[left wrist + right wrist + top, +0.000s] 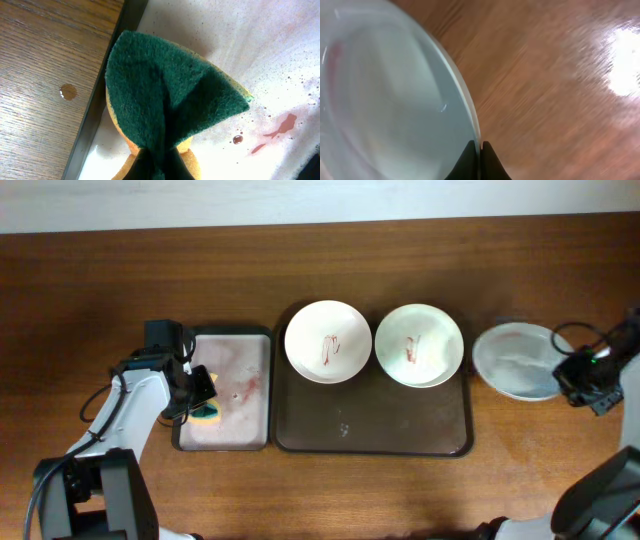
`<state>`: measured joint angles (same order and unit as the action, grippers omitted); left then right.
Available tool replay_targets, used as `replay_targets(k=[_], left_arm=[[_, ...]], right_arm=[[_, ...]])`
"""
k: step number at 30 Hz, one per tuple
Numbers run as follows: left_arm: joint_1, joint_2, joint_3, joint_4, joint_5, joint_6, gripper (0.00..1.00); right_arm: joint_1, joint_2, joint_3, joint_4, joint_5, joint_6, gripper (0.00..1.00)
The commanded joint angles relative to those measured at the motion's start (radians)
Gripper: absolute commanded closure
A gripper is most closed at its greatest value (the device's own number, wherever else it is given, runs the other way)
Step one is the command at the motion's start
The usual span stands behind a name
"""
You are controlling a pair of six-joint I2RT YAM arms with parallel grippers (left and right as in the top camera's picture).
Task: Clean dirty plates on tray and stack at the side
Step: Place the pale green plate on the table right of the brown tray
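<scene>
Plates, three in view. The left plate (328, 341) and right plate (418, 344) are white and round, each with a red smear at the centre. They sit side by side, rims close, on the far half of the brown tray (400, 430). The third plate (517, 360) is held in the air over the table, to the right of the tray, with a faint red smear visible from overhead.

Handling, judged: stiff and shallow, probably light, with smooth faces that would be slippery when wet. They would chip or crack if dropped. The raised rim is the only place for a hold, so a finger goes above and a finger below at the outer edge. The smeared centres are for wiping, not gripping.

Right gripper (480, 147): pressed together on the near rim of the third plate, the edge caught between the fingertips. The wrist view is blurred, so the depth of bite cannot be told.

Left gripper (157, 160): pinching the sponge (170, 95), green scouring face outward, yellow body folded under the squeeze. The sponge is soft and compliant, and it is held down on the left part of the small tray (232, 385), whose pale surface carries red spots.

Status, judged: two plates to clean, one held over the side as the start of the stack.
</scene>
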<state>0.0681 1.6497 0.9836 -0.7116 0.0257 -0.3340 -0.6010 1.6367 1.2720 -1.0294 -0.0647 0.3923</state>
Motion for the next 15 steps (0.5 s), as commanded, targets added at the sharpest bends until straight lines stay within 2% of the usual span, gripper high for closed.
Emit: replay_targets(k=[1, 5, 6, 7, 11, 15], left_arm=[[0.007, 0.006, -0.001, 0.003, -0.011, -0.010, 1.00], [0.007, 0.006, -0.001, 0.003, -0.011, -0.010, 1.00], [0.007, 0.006, -0.001, 0.003, -0.011, -0.010, 1.00], [0.007, 0.006, -0.001, 0.003, -0.011, -0.010, 1.00], [0.007, 0.006, -0.001, 0.004, -0.011, -0.010, 1.00], [0.007, 0.006, -0.001, 0.007, -0.011, -0.010, 1.00]], right_arm=[[-0.029, 0.034, -0.029, 0.021, 0.023, -0.022, 0.96], [-0.028, 0.042, -0.029, 0.043, 0.039, -0.021, 0.95], [-0.027, 0.042, -0.029, 0.043, 0.038, -0.021, 0.80], [-0.027, 0.042, -0.029, 0.043, 0.026, -0.021, 0.73], [-0.016, 0.042, -0.029, 0.044, -0.136, -0.078, 0.72], [0.132, 0.042, -0.029, 0.055, -0.317, -0.240, 0.66]])
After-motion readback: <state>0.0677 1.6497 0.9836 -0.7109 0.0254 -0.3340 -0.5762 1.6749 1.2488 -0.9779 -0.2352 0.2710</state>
